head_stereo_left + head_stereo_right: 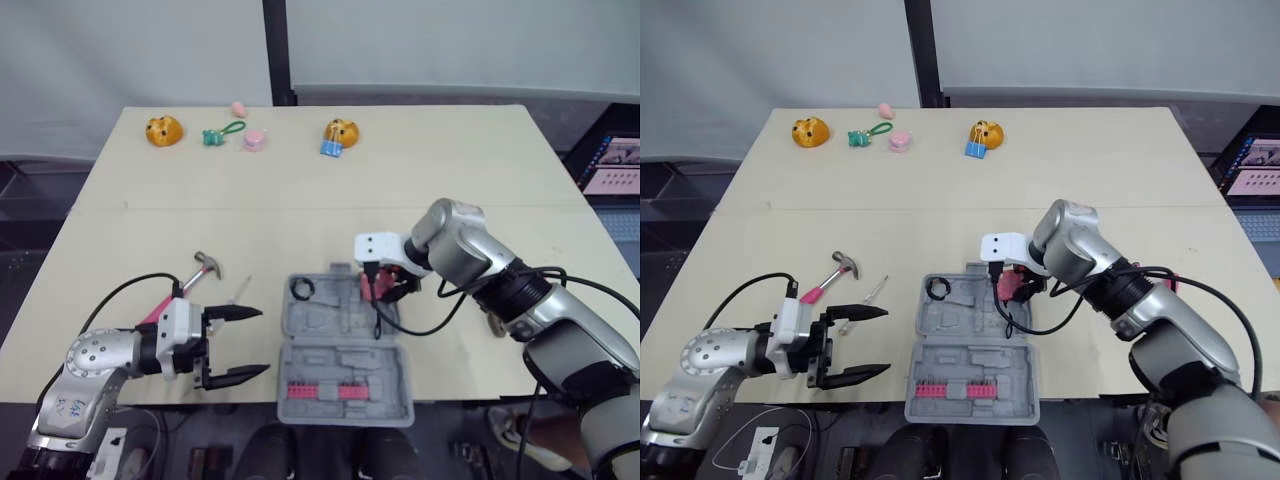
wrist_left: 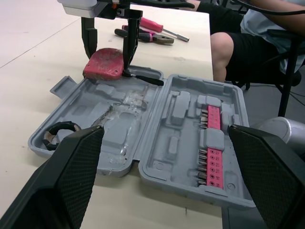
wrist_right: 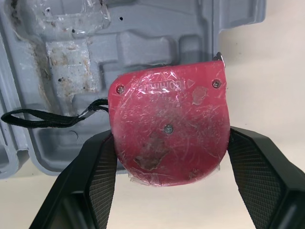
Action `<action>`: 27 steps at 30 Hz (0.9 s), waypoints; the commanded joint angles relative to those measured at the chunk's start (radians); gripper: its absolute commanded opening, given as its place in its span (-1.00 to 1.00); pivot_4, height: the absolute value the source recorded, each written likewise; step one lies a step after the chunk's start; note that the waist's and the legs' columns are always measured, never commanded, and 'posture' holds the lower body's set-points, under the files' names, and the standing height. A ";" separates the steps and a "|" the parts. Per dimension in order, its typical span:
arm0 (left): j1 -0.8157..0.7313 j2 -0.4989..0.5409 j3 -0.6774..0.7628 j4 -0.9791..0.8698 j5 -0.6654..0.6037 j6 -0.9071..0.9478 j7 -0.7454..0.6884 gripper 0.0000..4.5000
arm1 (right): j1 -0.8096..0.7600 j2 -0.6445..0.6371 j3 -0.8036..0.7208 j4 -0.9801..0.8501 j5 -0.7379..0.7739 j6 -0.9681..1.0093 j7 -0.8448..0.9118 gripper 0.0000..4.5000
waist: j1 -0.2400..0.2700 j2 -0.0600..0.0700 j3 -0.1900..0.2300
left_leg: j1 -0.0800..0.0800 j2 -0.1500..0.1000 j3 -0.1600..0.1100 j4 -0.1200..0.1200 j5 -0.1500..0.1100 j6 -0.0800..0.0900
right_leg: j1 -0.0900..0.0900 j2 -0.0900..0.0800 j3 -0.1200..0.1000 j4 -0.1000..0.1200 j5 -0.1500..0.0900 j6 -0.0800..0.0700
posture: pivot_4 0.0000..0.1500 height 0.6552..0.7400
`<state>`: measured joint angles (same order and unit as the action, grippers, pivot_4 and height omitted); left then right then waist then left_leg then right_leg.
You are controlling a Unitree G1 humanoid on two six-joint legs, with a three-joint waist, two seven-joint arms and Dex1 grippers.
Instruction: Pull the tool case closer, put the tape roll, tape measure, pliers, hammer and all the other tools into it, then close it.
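**Tape measure at the case's far right rim**

The right gripper (image 1: 385,287) clamps the red tape measure (image 3: 167,129) between its two fingers. The measure straddles the far right rim of the open tool case (image 1: 345,352), part over the grey tray and part over the table. We cannot tell whether it touches the rim. We judge the free pocket lies inward, to the robot's left of the fingers. The left gripper (image 1: 262,342) stands wide and empty across the case, nearer the hammer (image 1: 190,283).
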<state>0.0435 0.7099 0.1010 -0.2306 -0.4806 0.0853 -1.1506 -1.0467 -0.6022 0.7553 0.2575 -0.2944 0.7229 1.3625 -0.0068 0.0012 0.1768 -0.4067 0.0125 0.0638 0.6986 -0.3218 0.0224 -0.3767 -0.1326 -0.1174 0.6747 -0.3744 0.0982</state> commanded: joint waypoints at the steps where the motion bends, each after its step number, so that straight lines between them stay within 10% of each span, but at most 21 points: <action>1: 0.005 0.009 0.023 -0.041 -0.006 -0.014 0.005 1.00 | 0.004 -0.010 -0.005 -0.043 -0.015 0.002 0.023 0.33 | 0.000 0.000 0.000 | 0.000 0.000 0.000 0.000 0.000 0.000 | 0.000 0.000 0.000 0.000 0.000 0.000 | 1.00 -0.71; 27: 0.028 0.008 0.023 -0.054 -0.001 -0.020 0.002 1.00 | 0.018 0.018 0.013 -0.058 -0.034 0.078 0.017 0.33 | 0.000 0.000 0.000 | 0.000 0.000 0.000 0.000 0.000 0.000 | 0.000 0.000 0.000 0.000 0.000 0.000 | 1.00 -0.71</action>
<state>0.0641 0.7099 0.1065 -0.2624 -0.4799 0.0839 -1.1483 -1.0289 -0.5834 0.7776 0.2352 -0.3227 0.7928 1.3665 -0.0071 0.0012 0.1768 -0.4067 0.0126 0.0638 0.6985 -0.3220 0.0221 -0.3768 -0.1327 -0.1174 0.6746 -0.3745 0.0980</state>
